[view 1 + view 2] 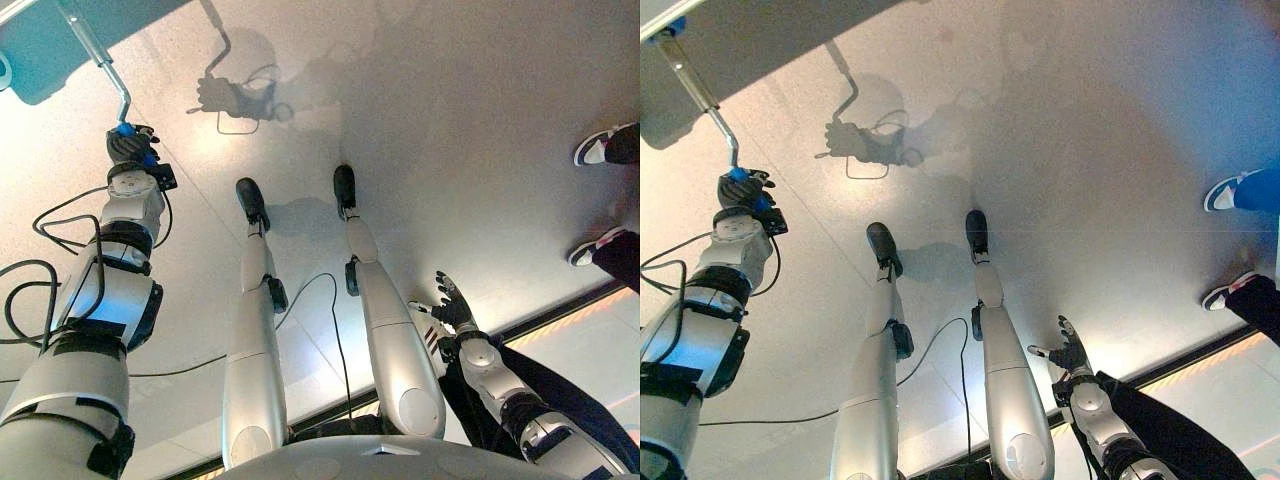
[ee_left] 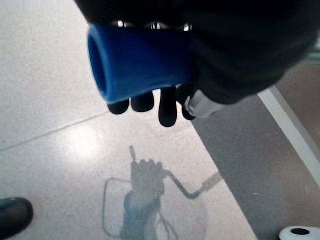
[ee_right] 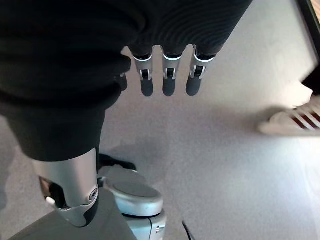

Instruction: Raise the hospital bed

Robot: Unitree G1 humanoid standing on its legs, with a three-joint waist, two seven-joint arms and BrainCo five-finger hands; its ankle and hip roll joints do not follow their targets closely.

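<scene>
The hospital bed (image 1: 50, 45) fills the upper left corner. A silver crank rod (image 1: 105, 62) with a bend comes off it toward me. The rod ends in a blue grip (image 2: 135, 62), and my left hand (image 1: 128, 148) is shut on it, with dark fingertips (image 2: 167, 112) curled round it. My right hand (image 1: 452, 305) hangs low at the right, away from the bed, its fingers (image 3: 167, 75) straight and holding nothing.
A person's two shoes (image 1: 600, 145) (image 1: 595, 245) stand on the pale floor at the right edge. A dark floor strip (image 1: 560, 315) runs along the lower right. A white bed wheel (image 2: 300, 232) rests on the floor near the crank.
</scene>
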